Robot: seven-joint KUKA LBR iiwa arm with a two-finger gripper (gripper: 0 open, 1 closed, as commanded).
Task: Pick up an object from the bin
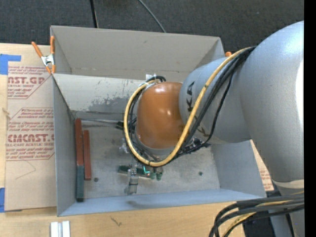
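gripper point(132, 182) low over floor of grey metal bin point(63, 132), front centre; open or closed state: cannot tell. two long red-brown flat bars point(79, 142) and dark green stick point(79, 184) lie along left wall, well apart from gripper.

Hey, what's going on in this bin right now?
A robot arm reaches into the grey metal bin from the right, with its hand low over the floor near the front wall. Two reddish-brown strips and a dark green stick lie along the left wall, apart from the hand.
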